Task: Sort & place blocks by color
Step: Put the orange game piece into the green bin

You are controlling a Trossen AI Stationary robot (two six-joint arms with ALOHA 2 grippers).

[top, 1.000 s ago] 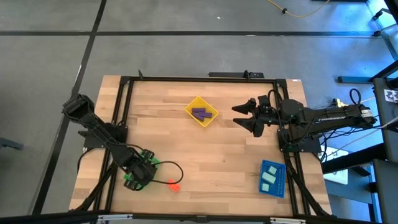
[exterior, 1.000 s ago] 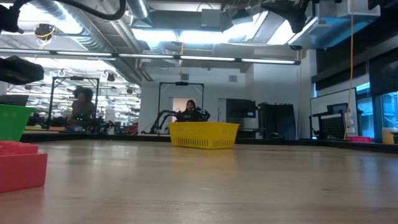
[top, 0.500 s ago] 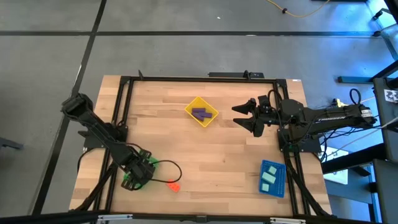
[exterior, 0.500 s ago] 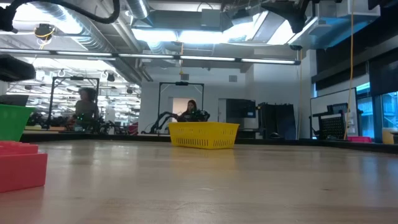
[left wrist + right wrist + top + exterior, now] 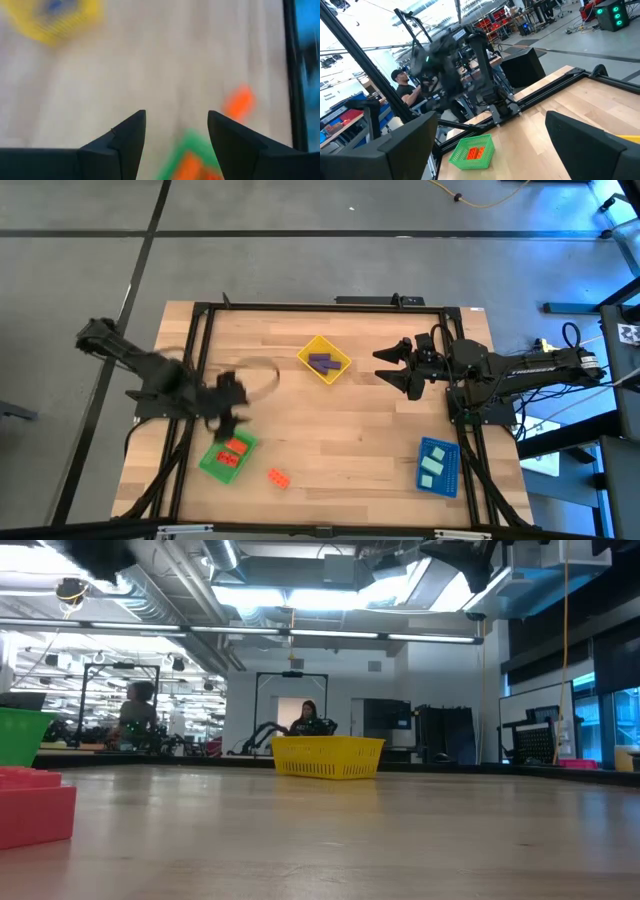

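- Step in hand, as I judge it: the orange-red set is nearly sorted. The left tool [image 5: 228, 392] hangs above the tabletop [image 5: 330, 430], just up-table of the green tray [image 5: 226, 457], its fingers [image 5: 127, 137] spread apart with nothing between them.
- One loose orange-red brick [image 5: 278, 477] lies on the bare wood just beside the green tray, on the side toward the blue tray [image 5: 436, 466].
- Next move, as I judge it: the left tool rises further and draws back from the green tray, leaving that loose brick where it lies.
- The right tool [image 5: 393, 367] waits well apart from the green tray, beside the yellow tray [image 5: 323, 361], fingers wide and empty.
- Count, orange-red bricks: two or three in the green tray [image 5: 232, 452], too small to separate surely, plus the loose one.
- Count, purple bricks [image 5: 320, 363]: at least two in the yellow tray, far across from the green tray.
- Count, mint-teal bricks [image 5: 432, 464]: two or three in the blue tray.
- Trays: three.
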